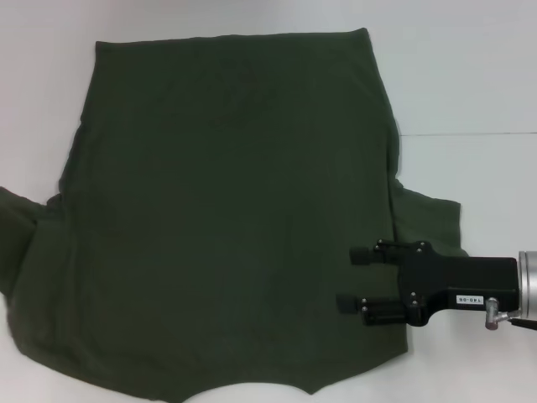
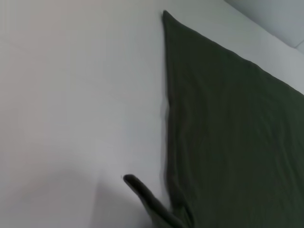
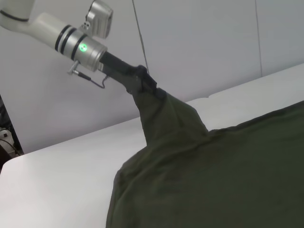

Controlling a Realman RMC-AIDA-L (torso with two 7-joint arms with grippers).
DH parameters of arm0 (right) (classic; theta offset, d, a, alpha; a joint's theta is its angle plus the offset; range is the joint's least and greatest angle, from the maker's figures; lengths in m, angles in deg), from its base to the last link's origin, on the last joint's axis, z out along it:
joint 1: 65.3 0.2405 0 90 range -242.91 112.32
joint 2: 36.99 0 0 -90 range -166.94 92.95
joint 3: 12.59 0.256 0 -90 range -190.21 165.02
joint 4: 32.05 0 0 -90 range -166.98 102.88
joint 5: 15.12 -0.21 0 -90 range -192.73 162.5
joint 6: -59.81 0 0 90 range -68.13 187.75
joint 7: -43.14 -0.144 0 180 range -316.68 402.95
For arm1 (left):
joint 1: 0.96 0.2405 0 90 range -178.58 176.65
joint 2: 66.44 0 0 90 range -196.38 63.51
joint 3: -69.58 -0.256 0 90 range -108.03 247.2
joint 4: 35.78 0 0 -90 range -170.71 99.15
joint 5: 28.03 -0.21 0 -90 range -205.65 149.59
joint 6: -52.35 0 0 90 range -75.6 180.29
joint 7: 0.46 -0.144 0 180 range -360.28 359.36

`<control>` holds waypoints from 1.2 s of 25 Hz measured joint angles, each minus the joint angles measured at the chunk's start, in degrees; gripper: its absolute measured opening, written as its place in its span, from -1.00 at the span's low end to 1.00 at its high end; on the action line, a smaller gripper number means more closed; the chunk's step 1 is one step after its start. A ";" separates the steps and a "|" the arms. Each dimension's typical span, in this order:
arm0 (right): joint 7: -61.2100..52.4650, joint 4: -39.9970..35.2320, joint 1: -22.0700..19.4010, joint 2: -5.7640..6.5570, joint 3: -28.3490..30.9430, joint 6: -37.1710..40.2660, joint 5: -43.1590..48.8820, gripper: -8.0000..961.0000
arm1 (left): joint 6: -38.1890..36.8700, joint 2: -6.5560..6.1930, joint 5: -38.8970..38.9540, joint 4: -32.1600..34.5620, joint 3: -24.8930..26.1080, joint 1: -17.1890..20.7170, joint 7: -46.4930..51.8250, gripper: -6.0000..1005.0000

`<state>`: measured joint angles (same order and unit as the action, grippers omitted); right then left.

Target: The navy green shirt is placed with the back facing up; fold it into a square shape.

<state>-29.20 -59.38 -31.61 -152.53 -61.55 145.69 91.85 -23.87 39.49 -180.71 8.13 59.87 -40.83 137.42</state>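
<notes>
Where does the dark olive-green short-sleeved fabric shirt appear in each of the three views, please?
Head view: the dark olive-green short-sleeved fabric shirt lies spread across the middle, under the open right end effector.
Left wrist view: the shirt shows one straight edge against the white table.
Right wrist view: the shirt fills the foreground, one part pinched up by the left end effector.
Shared landmark: the white table.

Navy green shirt (image 1: 226,210): plain dark olive, short-sleeved, spread mostly flat on white table (image 1: 470,75). One sleeve is lifted off table at robot's left side, cloth hanging in folds.
</notes>
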 joint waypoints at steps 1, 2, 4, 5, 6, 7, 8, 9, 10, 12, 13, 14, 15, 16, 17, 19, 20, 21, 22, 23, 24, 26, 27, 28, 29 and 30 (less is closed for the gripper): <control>0.00 0.00 -0.01 -0.01 0.00 0.00 0.00 0.84 | -0.27 -0.12 -0.05 0.16 0.03 -0.09 0.12 -0.98; 0.00 0.00 -0.03 -0.01 0.00 0.00 0.00 0.84 | -1.23 -0.50 -0.28 0.76 0.10 -0.39 0.50 -0.98; 0.02 0.00 -0.11 -0.04 0.00 0.00 0.00 0.84 | -2.89 -1.21 -1.21 1.77 0.15 -0.91 1.16 -0.98; 0.08 0.00 -0.16 -0.06 0.00 0.00 0.00 0.84 | -3.30 -1.45 -1.57 2.02 0.18 -1.10 1.33 -0.98; 0.14 0.00 -0.18 -0.09 0.00 0.00 0.00 0.84 | -3.84 -1.73 -2.09 2.30 0.22 -1.37 1.61 -0.98; 0.19 0.00 -0.19 -0.11 0.00 0.00 0.00 0.84 | -4.33 -2.08 -2.70 2.49 0.26 -1.75 2.01 -0.98; 0.23 0.00 -0.19 -0.12 0.00 0.00 0.00 0.84 | -4.76 -2.36 -3.04 2.55 0.30 -2.15 2.42 -0.98; 0.27 0.00 -0.20 -0.12 0.00 0.00 0.00 0.84 | -4.99 -2.44 -3.16 2.54 0.31 -2.29 2.60 -0.98; 0.29 0.00 -0.20 -0.12 0.00 0.00 0.00 0.84 | -5.33 -2.60 -3.17 2.42 0.11 -2.67 3.15 -0.98; 0.33 0.00 -0.20 -0.13 0.00 0.00 0.00 0.84 | -5.62 -2.61 -3.00 1.39 -0.74 -3.46 4.36 -0.98; 0.34 0.00 -0.19 -0.15 0.00 -0.01 0.00 0.84 | -5.69 -2.55 -2.96 0.86 -1.05 -3.77 4.77 -0.98; 0.35 0.00 -0.18 -0.17 0.00 -0.01 0.00 0.84 | -5.75 -2.47 -2.85 -0.01 -1.39 -4.37 5.52 -0.98; 0.35 0.00 -0.16 -0.17 0.00 -0.01 0.00 0.84 | -5.84 -2.33 -2.83 -0.76 -1.61 -4.82 6.06 -0.98; 0.35 0.00 -0.15 -0.18 0.00 -0.01 -0.01 0.84 | -5.84 -2.22 -2.80 -1.50 -1.79 -5.38 6.74 -0.98; 0.34 0.00 -0.12 -0.18 -0.01 -0.01 0.00 0.84 | -5.83 -2.12 -2.72 -2.12 -1.92 -5.86 7.33 -0.98; 0.26 0.00 -0.07 -0.19 -0.03 -0.01 -0.01 0.84 | -5.42 -1.81 -2.38 -3.65 -2.13 -6.69 8.57 -0.98; 0.22 0.00 -0.06 -0.20 -0.03 -0.01 0.00 0.84 | -5.00 -1.53 -2.14 -4.65 -2.27 -7.24 9.25 -0.97; 0.22 0.00 -0.06 -0.20 -0.02 -0.02 -0.01 0.84 | -4.57 -1.29 -1.98 -5.38 -2.37 -7.61 9.64 -0.97; 0.24 0.00 -0.07 -0.21 -0.01 -0.05 -0.01 0.84 | -3.93 -1.08 -1.92 -6.19 -2.39 -7.97 9.98 -0.97; 0.27 0.00 -0.09 -0.21 -0.01 -0.06 0.00 0.84 | -3.27 -0.84 -1.90 -7.07 -2.39 -8.31 10.20 -0.97; 0.29 0.00 -0.10 -0.21 -0.01 -0.06 0.00 0.84 | -2.28 -0.51 -1.88 -8.25 -2.40 -8.77 10.35 -0.97; 0.28 0.00 -0.15 -0.21 0.00 -0.08 -0.01 0.84 | -0.70 0.02 -1.85 -9.88 -2.44 -9.38 10.41 -0.97; 0.28 0.00 -0.17 -0.21 0.00 -0.09 -0.02 0.84 | 0.76 0.49 -1.85 -10.89 -2.59 -9.77 10.45 -0.96; 0.26 0.00 -0.19 -0.21 0.00 -0.09 -0.05 0.84 | 1.55 0.79 -1.84 -11.49 -2.80 -9.99 10.47 -0.96; 0.26 0.00 -0.20 -0.21 0.00 -0.11 -0.06 0.84 | 2.69 1.10 -1.83 -12.22 -3.12 -10.28 10.51 -0.96; 0.25 0.00 -0.20 -0.21 0.00 -0.14 -0.06 0.84 | 3.94 1.45 -1.82 -13.11 -3.68 -10.59 10.55 -0.96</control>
<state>-28.95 -59.38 -31.81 -152.74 -61.54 145.54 91.78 -19.93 40.95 -182.53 -4.97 56.19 -51.42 147.97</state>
